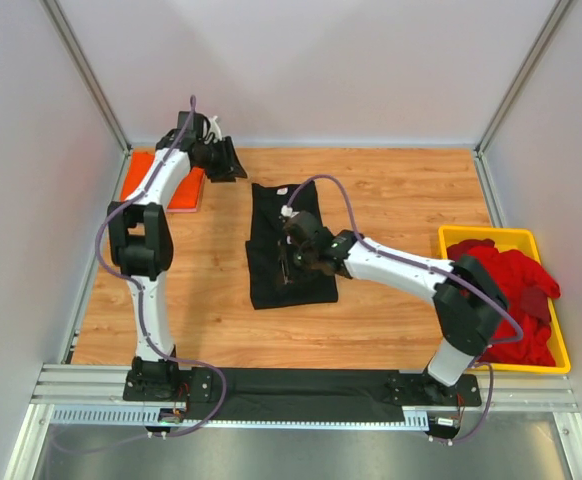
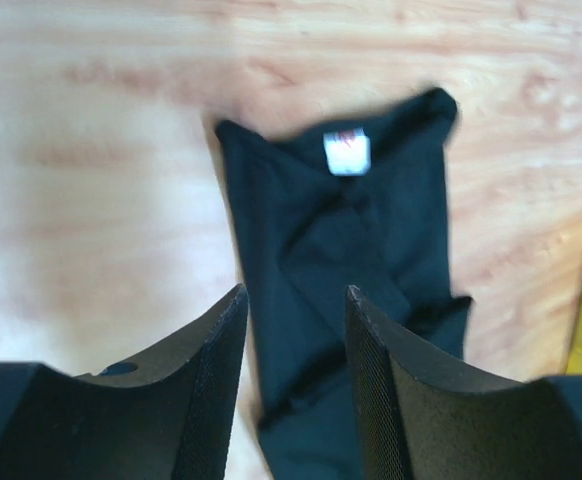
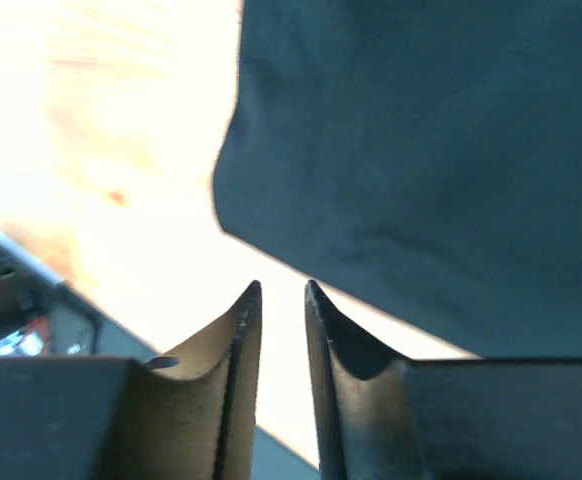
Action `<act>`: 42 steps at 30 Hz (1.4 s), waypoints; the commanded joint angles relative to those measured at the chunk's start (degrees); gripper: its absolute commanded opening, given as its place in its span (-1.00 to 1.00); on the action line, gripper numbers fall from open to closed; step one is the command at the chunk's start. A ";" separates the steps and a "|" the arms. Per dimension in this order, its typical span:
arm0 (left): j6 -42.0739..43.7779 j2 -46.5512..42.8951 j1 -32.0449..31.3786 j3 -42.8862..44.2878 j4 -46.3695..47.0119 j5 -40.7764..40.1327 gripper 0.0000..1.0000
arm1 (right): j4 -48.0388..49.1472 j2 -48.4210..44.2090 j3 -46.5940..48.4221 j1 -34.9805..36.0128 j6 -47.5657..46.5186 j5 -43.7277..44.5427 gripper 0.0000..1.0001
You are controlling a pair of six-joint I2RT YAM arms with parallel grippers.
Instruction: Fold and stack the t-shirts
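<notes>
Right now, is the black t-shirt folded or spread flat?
Folded lengthwise: the black t-shirt lies as a narrow strip, its sides overlapping in layers below the collar label.

We are looking down on a wood-grain tabletop point(image 1: 401, 190), white walls point(image 1: 321, 70) are enclosing it on three sides, aluminium rails point(image 1: 81, 385) are lining its near edge, evenly lit.

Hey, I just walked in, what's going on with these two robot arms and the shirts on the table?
The arms are folding t-shirts. The black t-shirt lies folded into a narrow strip in the middle of the table. The right gripper is low over it, jaws slightly apart and holding nothing. The left gripper is open and empty at the far left, beside the folded orange t-shirt. The red t-shirts are heaped in the yellow tray on the right.
</notes>
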 commanded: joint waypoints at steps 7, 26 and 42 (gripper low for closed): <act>-4.87 -30.88 -7.04 -39.55 1.21 -4.81 0.01 | -13.96 -13.45 -4.04 -8.33 -3.73 -1.25 -0.13; -15.68 -48.85 -12.50 -78.47 16.76 -2.36 0.08 | -4.21 -11.88 -19.36 -18.44 -1.71 -5.82 -0.17; -17.44 -42.00 -15.23 -80.49 21.61 -1.47 -0.13 | 1.07 -8.80 -22.96 -18.35 -1.62 -7.49 -0.35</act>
